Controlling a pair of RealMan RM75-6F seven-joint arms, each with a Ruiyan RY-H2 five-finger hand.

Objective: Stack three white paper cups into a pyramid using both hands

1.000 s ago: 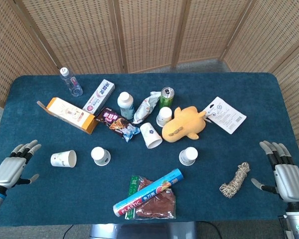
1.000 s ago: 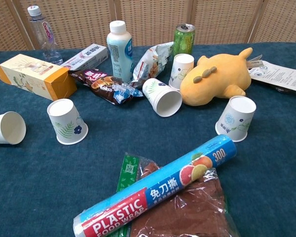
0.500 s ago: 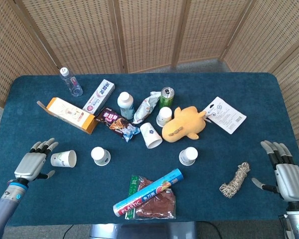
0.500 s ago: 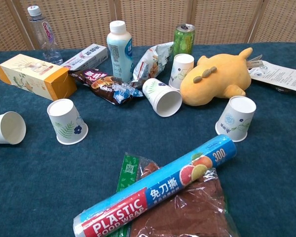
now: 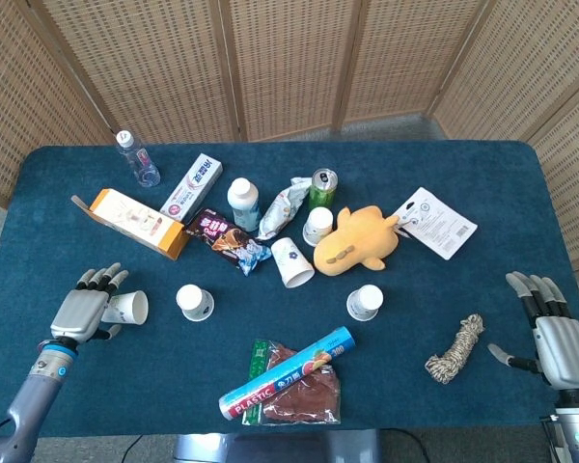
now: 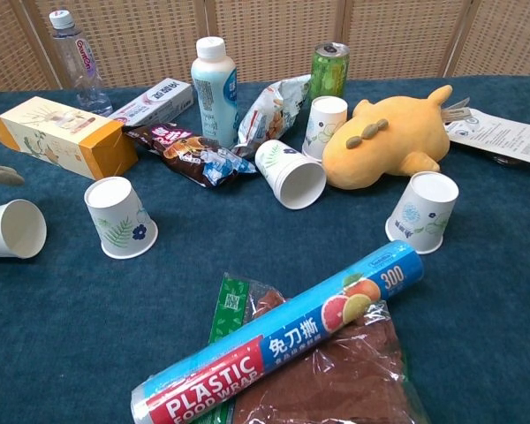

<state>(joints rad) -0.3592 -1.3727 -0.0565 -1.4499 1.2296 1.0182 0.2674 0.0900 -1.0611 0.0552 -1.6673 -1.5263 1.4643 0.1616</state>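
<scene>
now, at the bottom of the head view the plastic wrap roll (image 5: 287, 384) lies across a brown packet, unmoved, and at the lower right edge the right hand (image 5: 548, 333) rests with fingers spread and empty, about where it was a second ago, near the coil of rope (image 5: 454, 347). the change is at lower left: the left hand (image 5: 85, 307) has travelled in from the frame's left edge and now sits, fingers still spread and gripping nothing, right against the tipped cup (image 5: 126, 307) lying on its side; whether it actually touches the cup i cannot tell. in the chest view only a fingertip shows at the left edge above that cup. just right of it an upside-down cup (image 5: 194, 302) stands, and another upside-down cup (image 5: 365, 302) stands right of centre. further up, a second tipped cup (image 5: 293, 262) lies beside the yellow plush toy (image 5: 356, 240), with a last cup (image 5: 317, 226) behind. no stacking has begun; the left hand seems about to take the first cup.
</scene>
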